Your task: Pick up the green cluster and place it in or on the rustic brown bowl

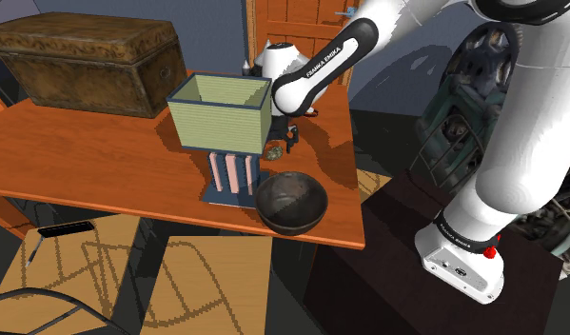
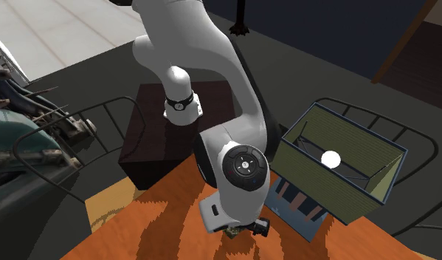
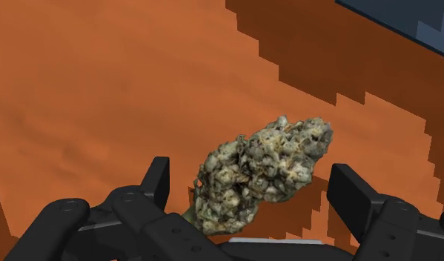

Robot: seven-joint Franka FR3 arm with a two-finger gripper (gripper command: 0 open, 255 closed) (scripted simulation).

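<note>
The shoulder view is where writing can be read: "FRANKA EMIKA" is printed in white along a black strip on the arm (image 1: 321,59). A second white line is printed on the collar near the arm's base, but it cannot be made out. No other labels are seen.

The pincer (image 3: 253,185) is lowered close to the surface (image 1: 102,162) and is spread. In the wrist view its two black fingers (image 3: 157,182) are set apart on either side of the cluster (image 3: 261,174), and neither is seen to touch it. The cluster is drawn as a knobbly grey-green lump. It lies tilted on the bare orange-brown wood, unheld, with one end nearer the fingers.

The bowl (image 1: 294,223) is dark brown and stands upright at the surface's near edge in the shoulder view. It is set just beside the base of a lamp (image 1: 221,119) and apart from the cluster, which lies farther back, to the right of the lamp's base. The lamp has a boxy pale green shade with a blue rim and is carried on a base of pink and blue stripes. A white bulb (image 2: 330,158) is seen inside it from the second exterior view.

A worn brown chest (image 1: 88,62) is placed at the far corner, at the shoulder view's left. Strong shadows of the arm are cast across the wood. A panelled orange door (image 1: 297,19) is seen behind the surface. Tan chair seats (image 1: 206,285) with dark line patterns stand below. The arm is mounted on a dark stand (image 1: 387,247).
</note>
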